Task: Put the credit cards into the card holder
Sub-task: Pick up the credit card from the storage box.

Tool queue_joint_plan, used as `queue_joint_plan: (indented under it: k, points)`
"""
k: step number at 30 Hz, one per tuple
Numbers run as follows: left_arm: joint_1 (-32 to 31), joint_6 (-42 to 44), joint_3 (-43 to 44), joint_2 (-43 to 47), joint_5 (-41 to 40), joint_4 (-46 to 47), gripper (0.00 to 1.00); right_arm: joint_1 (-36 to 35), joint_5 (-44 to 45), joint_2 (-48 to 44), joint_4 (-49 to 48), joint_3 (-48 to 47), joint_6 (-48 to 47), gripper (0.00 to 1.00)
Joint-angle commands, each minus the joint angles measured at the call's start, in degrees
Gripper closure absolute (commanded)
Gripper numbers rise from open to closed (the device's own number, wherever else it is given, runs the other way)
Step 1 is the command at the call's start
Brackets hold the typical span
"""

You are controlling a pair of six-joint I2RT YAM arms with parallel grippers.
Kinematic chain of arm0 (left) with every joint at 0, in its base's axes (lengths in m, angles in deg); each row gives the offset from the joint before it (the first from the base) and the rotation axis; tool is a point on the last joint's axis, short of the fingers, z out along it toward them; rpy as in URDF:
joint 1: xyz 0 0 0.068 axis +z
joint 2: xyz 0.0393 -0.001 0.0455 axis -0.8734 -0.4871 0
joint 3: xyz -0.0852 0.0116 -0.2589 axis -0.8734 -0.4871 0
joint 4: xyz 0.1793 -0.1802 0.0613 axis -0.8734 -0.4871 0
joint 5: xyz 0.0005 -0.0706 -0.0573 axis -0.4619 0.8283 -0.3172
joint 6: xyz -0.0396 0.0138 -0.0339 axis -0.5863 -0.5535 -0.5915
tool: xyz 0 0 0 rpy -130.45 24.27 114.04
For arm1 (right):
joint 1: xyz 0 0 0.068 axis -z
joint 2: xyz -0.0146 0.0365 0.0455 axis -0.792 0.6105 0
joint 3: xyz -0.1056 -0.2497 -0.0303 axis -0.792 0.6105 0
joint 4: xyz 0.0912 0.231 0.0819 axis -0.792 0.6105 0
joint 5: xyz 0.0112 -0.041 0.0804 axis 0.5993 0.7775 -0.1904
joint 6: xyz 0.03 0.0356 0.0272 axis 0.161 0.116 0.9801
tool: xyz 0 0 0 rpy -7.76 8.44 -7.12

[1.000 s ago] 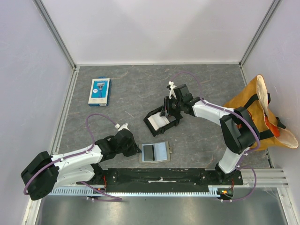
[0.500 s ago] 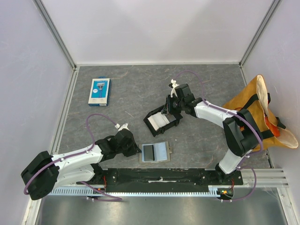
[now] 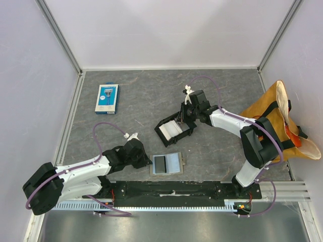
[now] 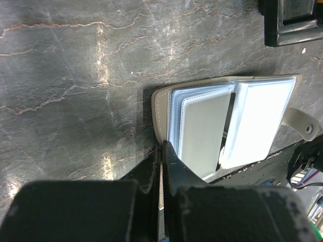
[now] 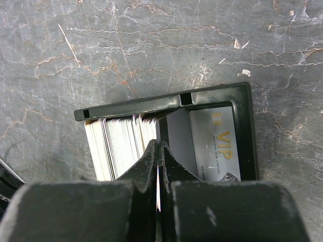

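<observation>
The grey-tan card holder (image 3: pixel 167 163) lies open near the front edge, its clear pockets (image 4: pixel 202 131) facing up. My left gripper (image 3: pixel 150 162) is shut on the holder's left cover edge (image 4: pixel 162 145). A stack of white credit cards (image 5: pixel 118 146) stands on edge in a black tray (image 5: pixel 151 103) at mid-table (image 3: pixel 162 135). A grey card marked VIP (image 5: pixel 217 143) lies flat in the tray's right part. My right gripper (image 3: pixel 179 121) reaches down into the tray (image 5: pixel 159 144), shut on one thin white card at the right end of the stack.
A blue-and-white retail pack (image 3: pixel 107 98) lies at the back left. An orange bag with black straps (image 3: pixel 275 118) sits against the right wall. White walls enclose the table on three sides.
The right gripper's fingers have closed onto a card in the tray, and the wrist has shifted slightly right. The left arm and the card holder have not moved.
</observation>
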State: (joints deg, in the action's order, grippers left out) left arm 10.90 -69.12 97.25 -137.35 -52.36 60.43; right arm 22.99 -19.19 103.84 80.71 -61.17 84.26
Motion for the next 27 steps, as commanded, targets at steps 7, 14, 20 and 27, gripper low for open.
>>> queue_joint_plan:
  k: [7,14,20,27]
  points:
    - [0.2,2.2,1.5,-0.4,0.5,1.4,0.98,-0.1,4.5,-1.3,0.3,0.6,-2.0,1.0]
    - [0.3,2.3,1.5,-0.5,0.4,1.4,0.98,-0.3,6.4,-0.3,2.3,-0.2,-3.7,0.92]
    - [0.3,2.4,1.7,-1.2,0.6,1.6,0.98,-1.3,5.9,1.2,4.2,-1.4,-5.6,0.83]
    - [0.3,2.3,1.7,-1.3,0.7,1.6,0.98,-3.4,8.8,0.5,5.9,-3.1,-7.9,0.94]
